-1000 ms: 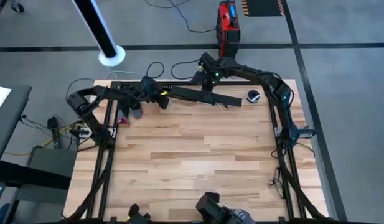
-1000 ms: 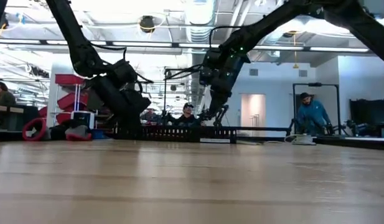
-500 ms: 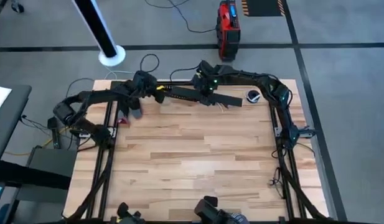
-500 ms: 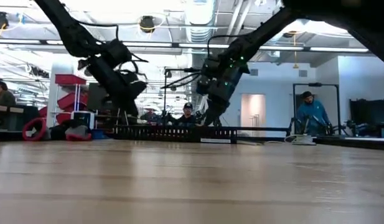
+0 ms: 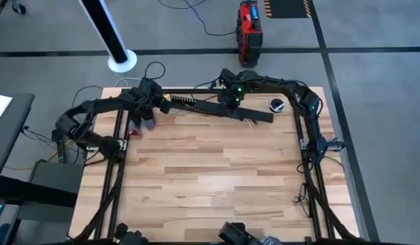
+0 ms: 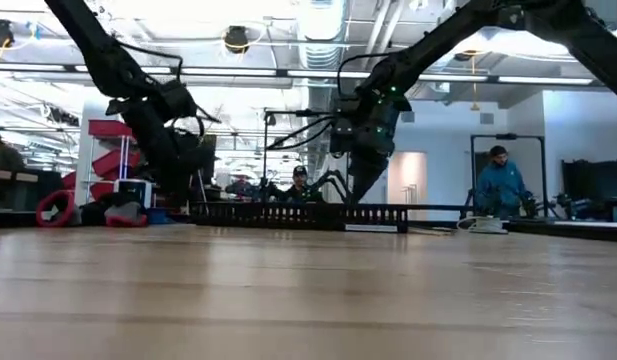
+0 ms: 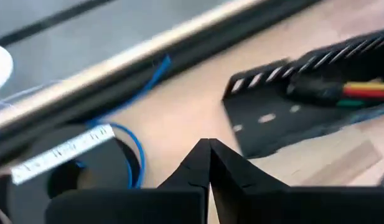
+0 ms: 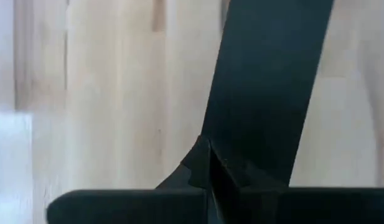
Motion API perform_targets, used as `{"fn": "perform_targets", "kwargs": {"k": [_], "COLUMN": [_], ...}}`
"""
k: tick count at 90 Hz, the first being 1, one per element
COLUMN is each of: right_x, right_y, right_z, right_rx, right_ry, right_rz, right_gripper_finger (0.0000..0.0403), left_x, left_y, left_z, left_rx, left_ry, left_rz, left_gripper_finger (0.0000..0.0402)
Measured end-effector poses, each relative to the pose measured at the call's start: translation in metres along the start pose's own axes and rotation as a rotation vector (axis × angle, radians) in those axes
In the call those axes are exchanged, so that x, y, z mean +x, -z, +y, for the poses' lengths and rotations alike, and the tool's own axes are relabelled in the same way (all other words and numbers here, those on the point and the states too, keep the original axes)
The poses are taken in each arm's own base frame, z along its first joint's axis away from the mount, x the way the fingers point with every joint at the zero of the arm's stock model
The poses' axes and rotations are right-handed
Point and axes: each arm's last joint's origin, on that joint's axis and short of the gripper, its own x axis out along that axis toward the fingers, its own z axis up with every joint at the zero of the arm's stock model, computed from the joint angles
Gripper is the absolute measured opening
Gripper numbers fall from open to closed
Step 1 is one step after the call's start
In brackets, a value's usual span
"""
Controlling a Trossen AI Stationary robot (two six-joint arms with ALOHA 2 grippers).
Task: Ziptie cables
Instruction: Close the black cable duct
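Change: I note the channel (image 5: 216,107) has shifted right since a second ago; its right end now lies nearer the round black item (image 5: 277,105).
Left gripper (image 7: 209,151): at the far left of the table (image 5: 210,177), just off the channel's left end; fingers pressed together, holding nothing.
Right gripper (image 8: 208,148): over the channel's middle; fingers pressed together above the flat black strip (image 8: 272,81).
Cables (image 7: 366,91): lying inside the channel; I see red, yellow and green strands at its left end.
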Motion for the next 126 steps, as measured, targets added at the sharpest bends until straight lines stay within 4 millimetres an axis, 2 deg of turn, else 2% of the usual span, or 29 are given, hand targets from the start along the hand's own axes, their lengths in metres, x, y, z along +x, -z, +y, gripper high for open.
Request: {"fn": "perform_targets", "kwargs": {"k": [9,26,36,43,60,81,126], "right_x": [0.000,-0.020,-0.038,-0.043,-0.027,-0.007,-0.003], "right_y": [0.001,-0.007,-0.017,-0.018,-0.012,-0.018,-0.021], "right_z": [0.004,0.008,0.008,0.005,-0.001,-0.004,-0.010], "right_rx": [-0.025,-0.027,-0.019,0.001,0.034,0.031,-0.015], "right_ry": [-0.029,0.036,0.104,0.124,0.126,0.108,0.110], "right_rz": [0.022,-0.040,-0.132,-0.162,-0.125,-0.143,-0.182], "right_gripper_finger": [0.0000,0.0000,0.0000,0.0000,0.0000,0.0000,0.0000], "left_x": [0.013,0.035,0.041,0.043,0.044,0.045,0.048], "left_y": [0.006,0.008,0.009,0.009,0.006,0.005,0.005], "left_z": [-0.002,-0.005,-0.006,-0.006,-0.006,-0.007,-0.019], "left_rx": [0.002,-0.003,-0.006,-0.006,-0.003,-0.009,-0.027], "left_ry": [0.038,0.093,0.113,0.114,0.116,0.136,0.157], "left_rz": [0.046,0.039,0.039,0.034,0.005,-0.006,-0.031], "left_gripper_finger": [0.0000,0.0000,0.0000,0.0000,0.0000,0.0000,0.0000]}}
